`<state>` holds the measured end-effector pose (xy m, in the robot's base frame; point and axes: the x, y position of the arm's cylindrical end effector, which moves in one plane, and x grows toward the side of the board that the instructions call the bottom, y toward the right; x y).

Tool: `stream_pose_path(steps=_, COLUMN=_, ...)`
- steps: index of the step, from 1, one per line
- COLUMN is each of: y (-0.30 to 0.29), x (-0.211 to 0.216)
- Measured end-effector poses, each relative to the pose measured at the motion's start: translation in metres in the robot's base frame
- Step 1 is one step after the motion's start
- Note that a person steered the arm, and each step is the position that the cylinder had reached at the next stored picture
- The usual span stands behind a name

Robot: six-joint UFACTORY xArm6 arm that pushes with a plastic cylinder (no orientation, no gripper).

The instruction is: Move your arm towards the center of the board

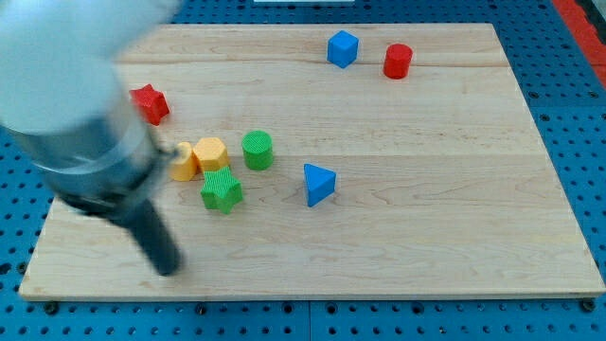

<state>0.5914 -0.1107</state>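
My arm fills the view's left as a large blurred grey and black body. Its dark rod runs down to my tip (168,268) near the board's bottom left corner. The tip stands below and left of a cluster of blocks: a green star (221,191), a yellow hexagon (211,152), an orange block (183,162) partly hidden by the arm, and a green cylinder (257,150). A blue triangular block (318,183) lies near the board's middle. A red star (150,102) sits at the left, beside the arm.
A blue cube (342,48) and a red cylinder (398,61) lie near the top edge of the wooden board (445,189). A blue perforated table surrounds the board.
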Motion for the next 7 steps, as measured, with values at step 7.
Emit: stream_pose_path(steps=7, y=0.099, x=-0.147)
